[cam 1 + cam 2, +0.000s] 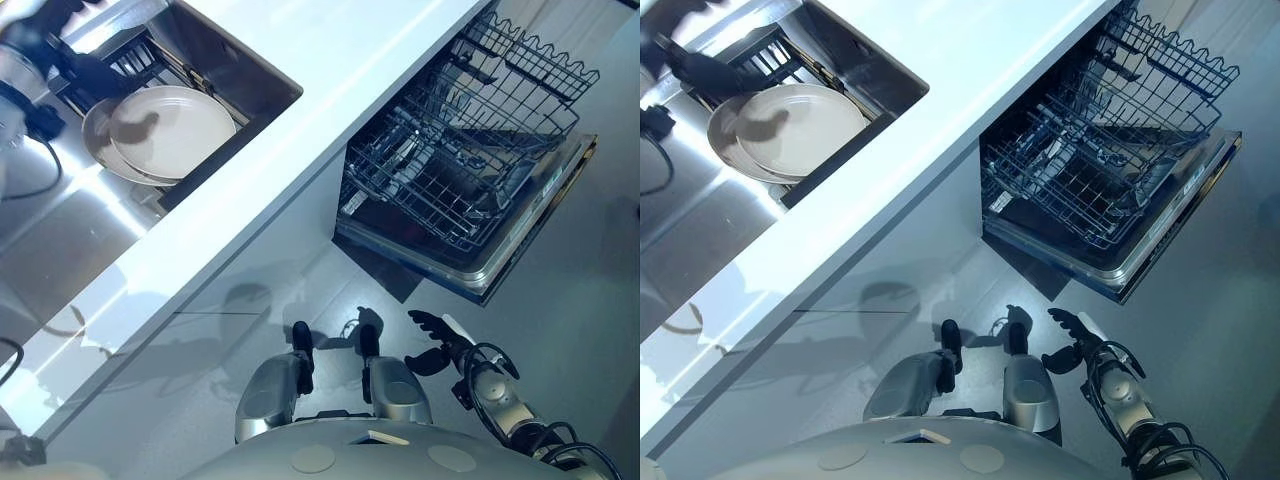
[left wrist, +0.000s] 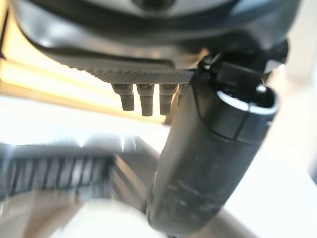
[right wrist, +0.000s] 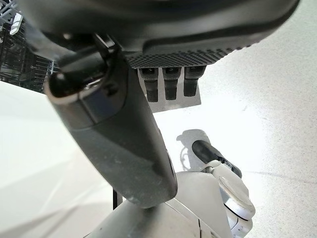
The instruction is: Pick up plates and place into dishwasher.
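My left hand (image 1: 85, 68), fingers relaxed, hovers beside the stacked plates (image 1: 165, 130) in the sink (image 1: 262, 78); my right hand (image 1: 440, 345) hangs empty below the dishwasher (image 1: 470, 165). Risk: lifting two plates together; one could slip.

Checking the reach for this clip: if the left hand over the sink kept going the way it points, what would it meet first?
Hard to tell, but most likely not the top plate of the stack in the sink. The left hand hangs open beside the plates and points almost level, out over them; how high above them it is cannot be read.
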